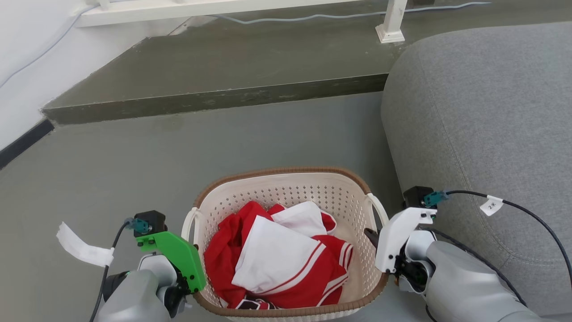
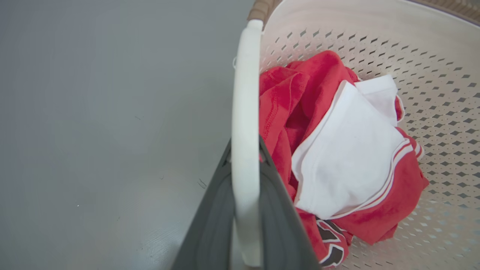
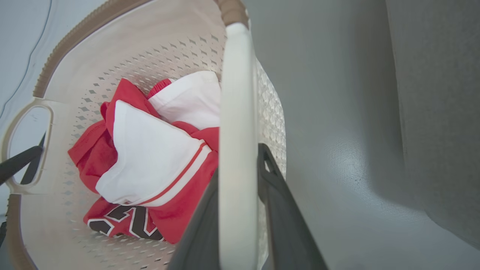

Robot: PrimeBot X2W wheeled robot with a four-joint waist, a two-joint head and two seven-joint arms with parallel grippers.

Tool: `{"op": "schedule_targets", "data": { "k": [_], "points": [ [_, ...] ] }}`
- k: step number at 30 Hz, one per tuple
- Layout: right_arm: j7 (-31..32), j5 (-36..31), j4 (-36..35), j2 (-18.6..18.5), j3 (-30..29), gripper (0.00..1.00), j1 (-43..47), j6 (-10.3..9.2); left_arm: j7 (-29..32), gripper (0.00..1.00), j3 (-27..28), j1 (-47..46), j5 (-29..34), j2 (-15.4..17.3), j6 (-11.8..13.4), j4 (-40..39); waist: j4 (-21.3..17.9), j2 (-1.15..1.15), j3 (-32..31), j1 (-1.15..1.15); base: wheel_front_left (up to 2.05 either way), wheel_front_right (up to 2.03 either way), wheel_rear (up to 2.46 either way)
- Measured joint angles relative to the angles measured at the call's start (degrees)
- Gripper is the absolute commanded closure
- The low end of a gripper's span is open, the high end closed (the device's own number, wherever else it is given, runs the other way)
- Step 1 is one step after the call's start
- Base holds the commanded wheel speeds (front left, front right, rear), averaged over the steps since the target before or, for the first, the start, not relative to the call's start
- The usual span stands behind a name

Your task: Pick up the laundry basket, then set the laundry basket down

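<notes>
Okay, the laundry basket [image 1: 286,190] is at 6 o'clock in the head view, with the couch [image 1: 482,112] close at its 3 o'clock. Both the left tool [image 2: 244,150] and right tool [image 3: 240,153] look clamped on a thin loop handle [image 2: 245,93] each. My worry: uneven arms tilt it, the clothes [image 1: 272,255] slide, a handle slips out, or it clips the couch.

Inspection recorded one laundry basket [image 1: 286,171] bearing two white loop handles [image 1: 185,226]. It held one heap of red-and-white clothing [image 1: 272,255], whose separate pieces could not be counted. Also present were one left gripper [image 2: 244,150], one right gripper [image 3: 240,165], one grey sofa [image 1: 482,112] and one raised step [image 1: 214,96].
</notes>
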Motion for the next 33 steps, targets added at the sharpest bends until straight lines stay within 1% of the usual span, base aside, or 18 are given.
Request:
{"op": "schedule_targets", "data": {
  "k": [16, 23, 33],
  "points": [
    [0.0, 1.0, 0.0, -0.1, 0.6, 1.00, 0.5, 0.00, -0.2, 1.00, -0.5, 0.0, -0.3, 0.1, 0.1, -0.6, 0.2, 0.00, 0.4, 0.00, 0.00, 0.00, 0.00],
    [-0.1, 1.0, 0.0, -0.2, 0.6, 1.00, -0.1, 0.00, -1.3, 1.00, -0.4, -0.1, -0.3, 0.2, 0.5, -1.5, 0.2, 0.00, 2.1, 0.00, 0.00, 0.00, 0.00],
    [-1.2, 1.0, -0.2, -0.4, 0.7, 1.00, -4.1, 0.00, -3.2, 1.00, -0.4, -2.5, -0.3, 0.6, 1.1, -3.1, -0.1, 0.00, 6.1, 0.00, 0.00, 0.00, 0.00]
  ]
}}
